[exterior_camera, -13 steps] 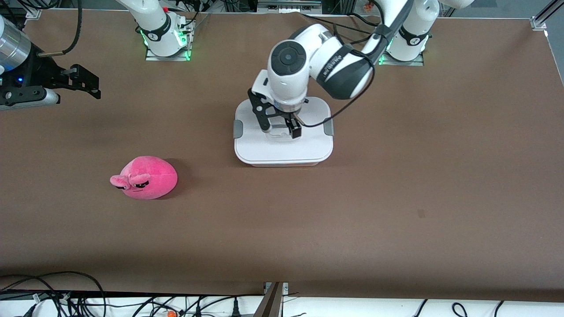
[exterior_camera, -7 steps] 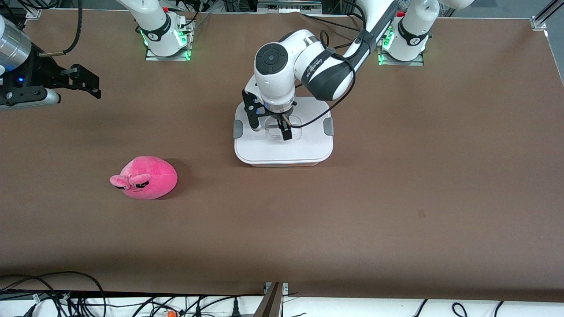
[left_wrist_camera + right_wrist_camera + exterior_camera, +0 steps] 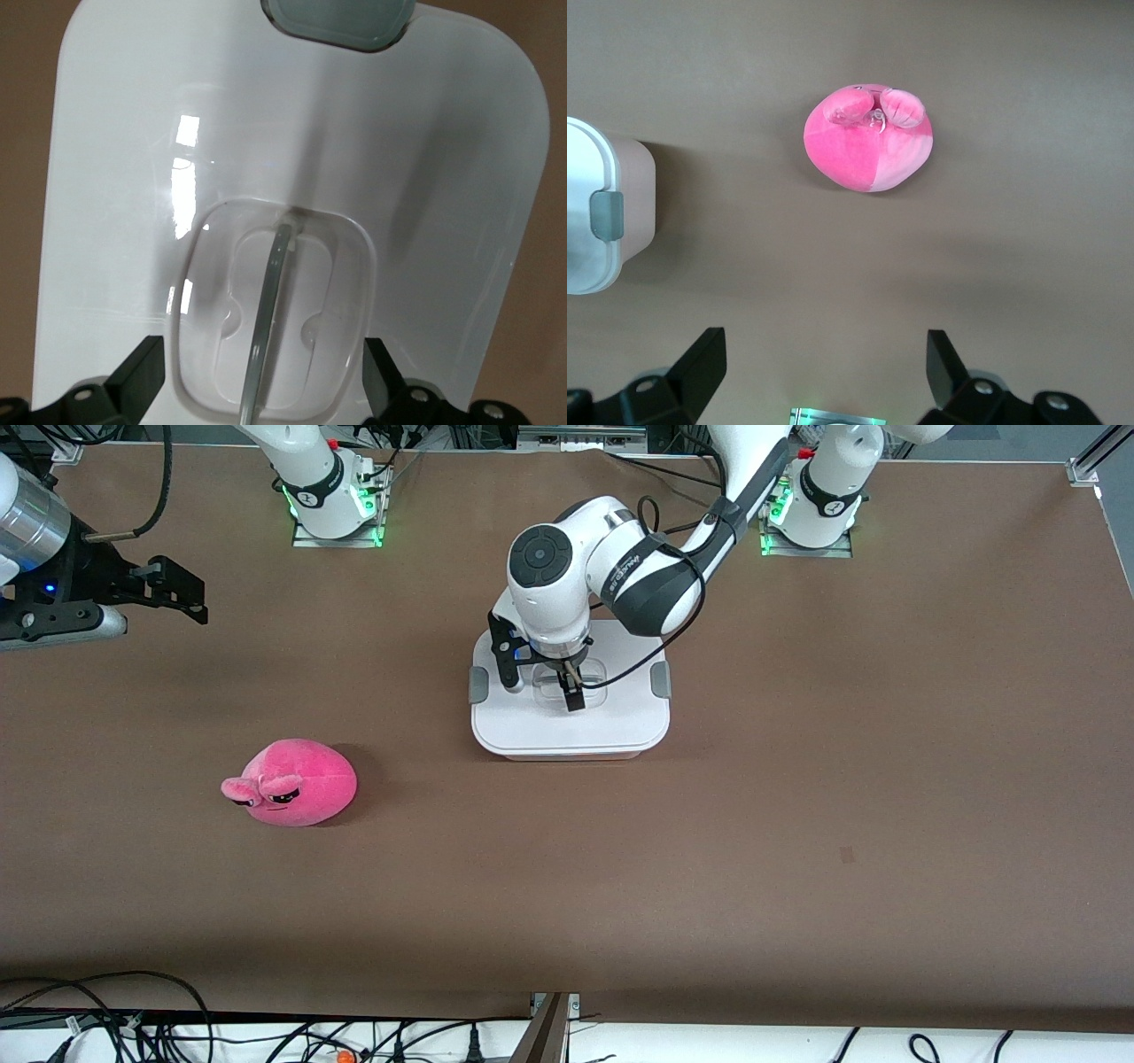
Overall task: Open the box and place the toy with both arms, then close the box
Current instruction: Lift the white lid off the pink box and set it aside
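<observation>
Straddling box (image 3: 570,726) handle (image 3: 270,301): left claw (image 3: 540,687), fingers apart.

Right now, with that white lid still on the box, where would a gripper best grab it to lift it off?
Probably by the thin clear handle standing in the recessed centre of the lid, coming straight down from above. The lid is flat and wide, so only that rib fits between fingers. The left gripper hangs over it, jaws open astride it.

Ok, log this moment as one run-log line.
left gripper: open, astride lid handle | box: closed | toy: on table, toward right arm's end | right gripper: open, waiting above table edge
</observation>
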`<state>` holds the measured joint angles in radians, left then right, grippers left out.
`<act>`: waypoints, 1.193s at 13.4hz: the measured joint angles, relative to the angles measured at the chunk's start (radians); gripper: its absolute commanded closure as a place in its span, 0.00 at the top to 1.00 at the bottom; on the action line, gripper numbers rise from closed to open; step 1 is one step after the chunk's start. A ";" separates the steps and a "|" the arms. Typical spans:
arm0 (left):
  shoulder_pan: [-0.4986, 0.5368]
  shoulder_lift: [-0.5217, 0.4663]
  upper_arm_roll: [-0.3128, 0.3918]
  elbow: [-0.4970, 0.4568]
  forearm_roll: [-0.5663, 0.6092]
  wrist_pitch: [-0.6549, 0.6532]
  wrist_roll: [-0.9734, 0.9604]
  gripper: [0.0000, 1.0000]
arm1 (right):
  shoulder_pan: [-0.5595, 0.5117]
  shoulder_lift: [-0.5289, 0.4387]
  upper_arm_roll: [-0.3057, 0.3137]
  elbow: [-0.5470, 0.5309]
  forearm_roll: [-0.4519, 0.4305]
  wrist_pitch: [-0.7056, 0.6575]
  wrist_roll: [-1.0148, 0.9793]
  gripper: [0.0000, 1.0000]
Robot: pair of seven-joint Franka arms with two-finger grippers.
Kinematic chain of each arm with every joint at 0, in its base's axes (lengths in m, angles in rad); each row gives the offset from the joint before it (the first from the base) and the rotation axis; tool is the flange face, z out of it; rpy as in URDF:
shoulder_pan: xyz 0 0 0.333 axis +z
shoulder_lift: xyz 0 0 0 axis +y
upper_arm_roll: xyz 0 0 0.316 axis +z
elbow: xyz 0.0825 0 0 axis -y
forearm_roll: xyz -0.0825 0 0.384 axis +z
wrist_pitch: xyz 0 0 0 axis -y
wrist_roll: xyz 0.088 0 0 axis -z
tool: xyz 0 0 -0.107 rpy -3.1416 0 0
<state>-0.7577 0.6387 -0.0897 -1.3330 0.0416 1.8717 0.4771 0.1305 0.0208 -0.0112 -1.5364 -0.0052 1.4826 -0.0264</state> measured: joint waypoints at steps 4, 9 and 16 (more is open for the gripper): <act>-0.023 -0.001 0.000 0.004 0.000 -0.009 0.000 0.00 | 0.000 0.000 0.000 -0.008 0.000 0.000 0.000 1.00; -0.026 -0.006 0.005 0.011 0.003 -0.009 0.005 0.00 | 0.000 0.000 0.000 -0.008 0.000 0.000 0.000 1.00; -0.016 -0.054 0.020 0.033 0.003 -0.099 0.020 0.00 | 0.000 0.000 0.000 -0.008 0.000 0.000 0.000 1.00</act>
<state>-0.7738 0.5846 -0.0699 -1.2999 0.0447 1.7726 0.4974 0.1306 0.0213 -0.0112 -1.5442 -0.0052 1.4829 -0.0265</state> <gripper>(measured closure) 0.930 0.000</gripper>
